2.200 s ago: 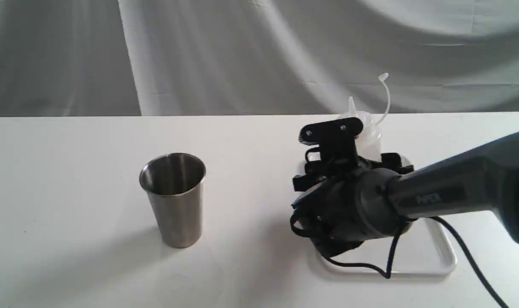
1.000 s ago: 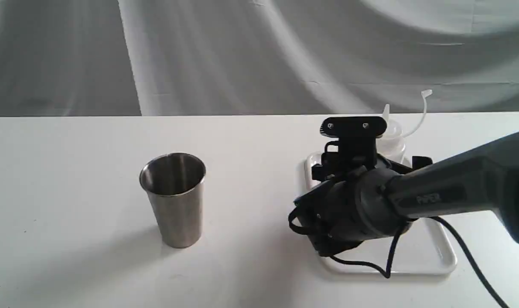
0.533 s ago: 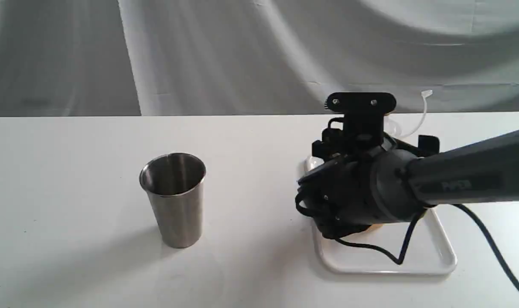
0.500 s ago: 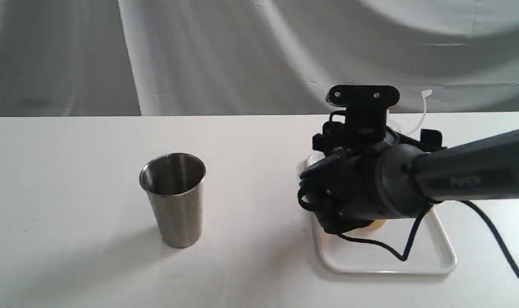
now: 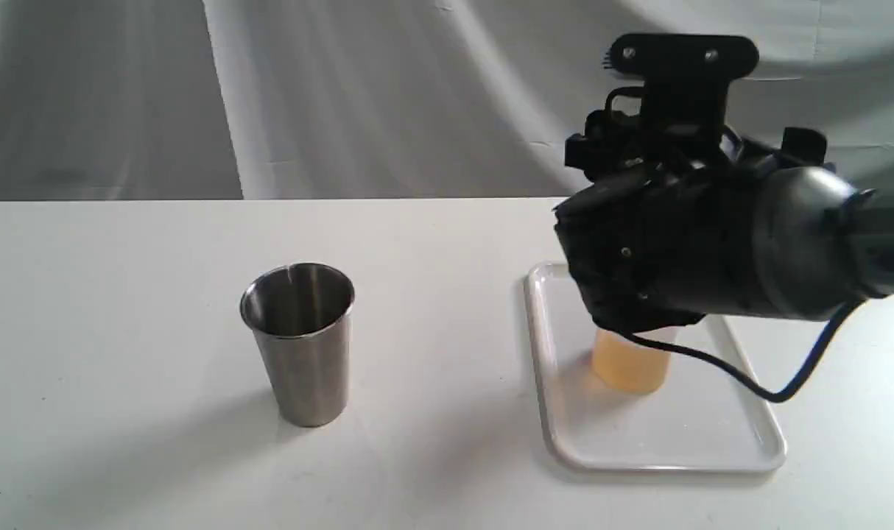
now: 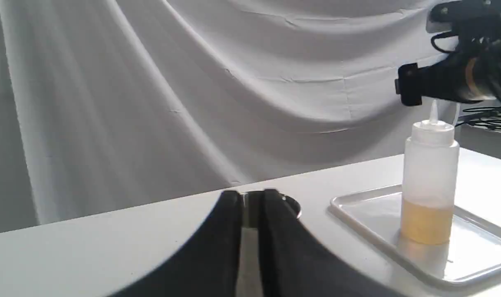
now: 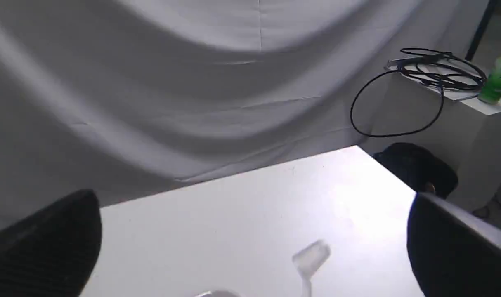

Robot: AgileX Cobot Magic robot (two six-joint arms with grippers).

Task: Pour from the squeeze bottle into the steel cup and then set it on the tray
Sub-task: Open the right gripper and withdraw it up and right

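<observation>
One squeeze bottle [image 6: 430,181] stands upright on the tray [image 5: 660,462], free of the right gripper [image 7: 252,214], whose fingers [image 7: 44,247] are spread wide above it holding nothing; the left gripper [image 6: 252,202] is pinched near-closed, empty, aimed at the steel cup [image 5: 298,342]. Risk, as I judge it: those wide fingers or the arm's dangling cable [image 5: 741,379] could clip the nozzle [image 6: 433,111] or cap strap [image 7: 312,258] and tip the bottle, spilling amber liquid [image 6: 426,220]. Count: one bottle, one cup, one tray, two grippers.

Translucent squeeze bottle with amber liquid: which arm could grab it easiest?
Right. The right arm's fingers, open, hang above the bottle on the white plastic tray; the left arm's fingers sit farther off, well short of the brushed steel cup.
</observation>
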